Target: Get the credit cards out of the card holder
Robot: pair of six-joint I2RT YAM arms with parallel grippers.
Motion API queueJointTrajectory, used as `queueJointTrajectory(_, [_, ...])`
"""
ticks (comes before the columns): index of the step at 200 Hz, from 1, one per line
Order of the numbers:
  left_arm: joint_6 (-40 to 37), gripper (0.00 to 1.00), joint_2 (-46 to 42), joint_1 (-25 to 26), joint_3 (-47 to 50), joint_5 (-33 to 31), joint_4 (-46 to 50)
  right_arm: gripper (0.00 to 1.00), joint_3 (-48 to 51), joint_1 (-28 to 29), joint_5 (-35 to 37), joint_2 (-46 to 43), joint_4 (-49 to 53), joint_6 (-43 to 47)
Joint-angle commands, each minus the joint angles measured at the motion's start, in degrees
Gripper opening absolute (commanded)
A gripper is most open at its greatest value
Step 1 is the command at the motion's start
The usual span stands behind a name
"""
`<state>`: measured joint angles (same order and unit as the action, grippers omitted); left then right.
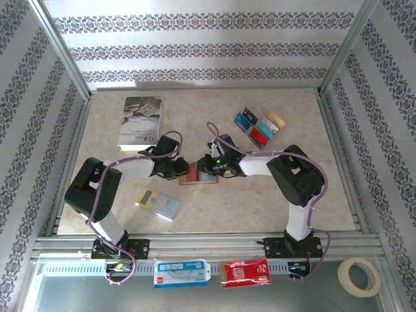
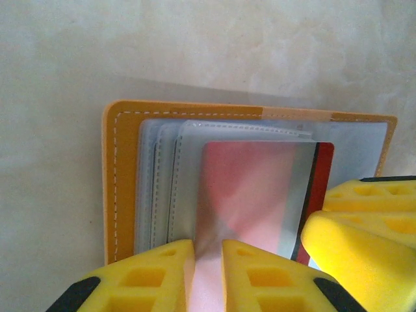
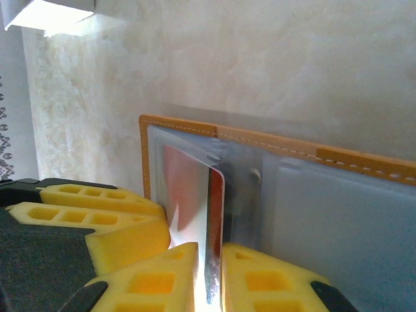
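Note:
The orange-tan card holder (image 1: pixel 198 175) lies open at the table's middle, between both grippers. In the left wrist view its orange border (image 2: pixel 120 182) frames several clear sleeves. My left gripper (image 2: pixel 208 263) is part open over a clear sleeve leaf of the holder. A red credit card (image 2: pixel 324 170) sticks partly out of that sleeve. My right gripper (image 3: pixel 214 266) is closing on the edge of this red card (image 3: pixel 216 195), which stands on edge above the holder (image 3: pixel 273 140). The left gripper's fingers (image 3: pixel 97 214) sit close beside it. Blue (image 1: pixel 245 119), teal (image 1: pixel 265 123), red (image 1: pixel 260 136) and gold (image 1: pixel 276 119) cards lie at the back right.
A grey book (image 1: pixel 140 122) lies at the back left. The calculator (image 1: pixel 158 203) rests near the left arm's base. A tape roll (image 1: pixel 359 275) and two packets (image 1: pixel 181 273) (image 1: pixel 245 272) sit by the front rail. Patterned walls enclose the table.

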<state>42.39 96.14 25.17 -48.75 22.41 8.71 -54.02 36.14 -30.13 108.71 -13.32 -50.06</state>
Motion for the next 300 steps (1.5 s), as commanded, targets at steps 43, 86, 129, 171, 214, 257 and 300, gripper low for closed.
queueJointTrajectory(43, [-1.4, 0.21, 1.8, 0.7, 0.0, -3.7, 5.3, 0.10, 2.8, -0.7, -0.3, -1.8, -3.0, 0.3])
queueJointTrajectory(86, [-2.0, 0.21, 1.5, 0.7, -0.2, -3.5, 4.7, 0.04, 4.2, -1.7, 3.1, -4.7, 0.8, 3.3])
queueJointTrajectory(129, [-2.4, 0.27, -2.2, 0.7, -1.2, -2.2, 3.6, 0.00, 6.5, -4.1, 6.0, -10.3, 4.2, 7.9])
queueJointTrajectory(171, [0.0, 0.56, -9.2, 0.7, -0.2, 1.0, -2.6, 0.00, 7.9, -6.5, 1.4, -16.3, 3.6, 12.5])
queueJointTrajectory(214, [3.2, 0.83, -14.0, 0.7, 2.7, 6.6, -13.0, 0.00, 8.6, -9.5, -6.3, -20.9, -0.5, 13.3])
queueJointTrajectory(257, [7.7, 0.81, -13.8, 0.7, 4.2, 13.4, -23.1, 0.00, 10.8, -11.5, -14.1, -23.2, -12.1, 4.6])
queueJointTrajectory(300, [12.8, 0.64, -13.2, 0.8, 5.0, 17.7, -32.1, 0.00, 11.1, -12.7, -19.5, -23.1, -22.6, -3.9])
